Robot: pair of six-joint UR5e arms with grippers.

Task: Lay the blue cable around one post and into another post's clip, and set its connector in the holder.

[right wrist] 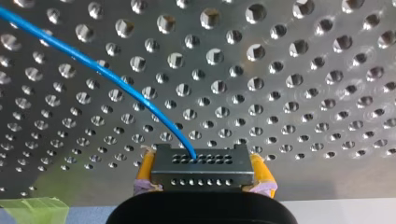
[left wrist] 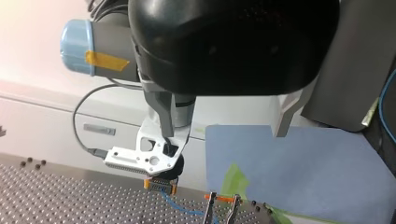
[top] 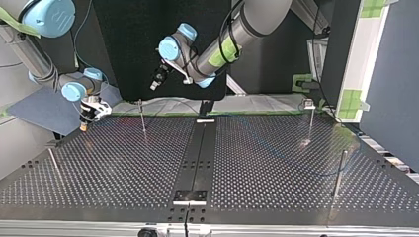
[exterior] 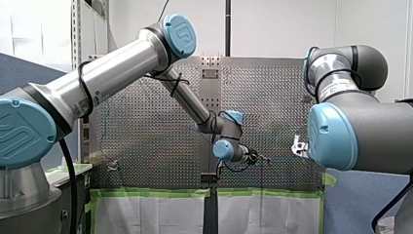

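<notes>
My right gripper (right wrist: 201, 163) is shut on the dark grey connector (right wrist: 201, 173), which sits between its yellow pads just above the perforated table (right wrist: 289, 70). The blue cable (right wrist: 116, 84) leaves the connector's face and curves away over the holes. In the top view my right gripper (top: 87, 117) hangs low at the table's far left corner. My left gripper (top: 157, 81) hovers higher, beyond the table's far edge, open and empty. In the left wrist view the connector (left wrist: 161, 183) and cable (left wrist: 180, 208) are below its wide-apart fingers.
Thin metal posts stand on the table in the top view: one (top: 142, 117) near my right gripper, a clip-topped one (top: 310, 116) at far right, others at right (top: 339, 170) and left (top: 53, 162). A black centre strip carries a bracket (top: 189, 196). A clip (left wrist: 219, 209) stands beside the cable.
</notes>
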